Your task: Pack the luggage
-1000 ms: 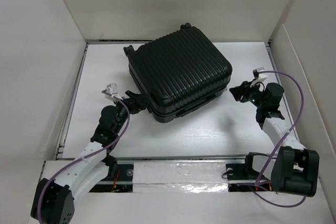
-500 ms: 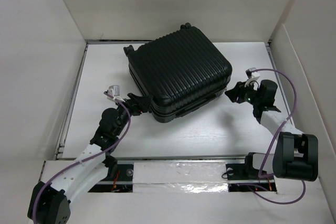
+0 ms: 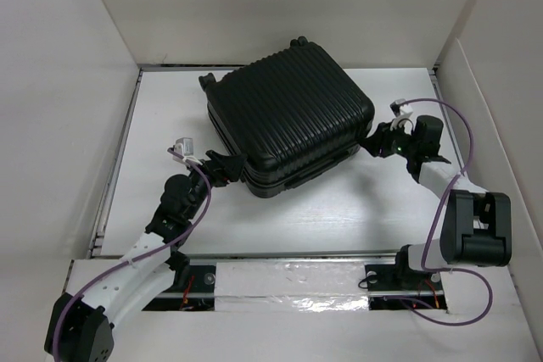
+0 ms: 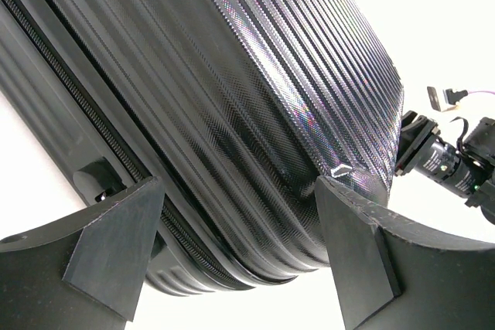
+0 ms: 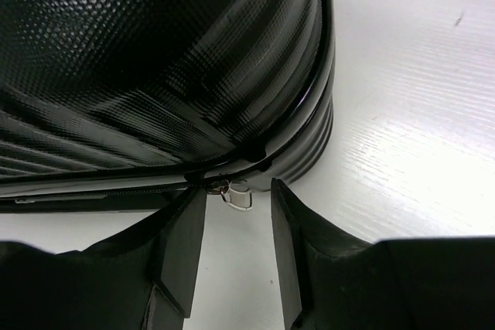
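Black ribbed luggage (image 3: 288,120) lies lid-down mid-worktop (image 3: 339,209), my left hand (image 3: 222,167) spread wide about its near-left corner and my right hand (image 3: 377,143) part-open either side of the zip pull (image 5: 238,195), so zipping seemingly remains; contents and the zip's extent are hidden.

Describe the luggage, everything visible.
The luggage is a black hard-shell case with ribbed, slightly glossy shells, lying flat and skewed on the white table, lid down, wheels on its far edge. A metal zipper pull sits at the right corner between the open fingers of the right gripper; the left gripper straddles the near-left corner, open.
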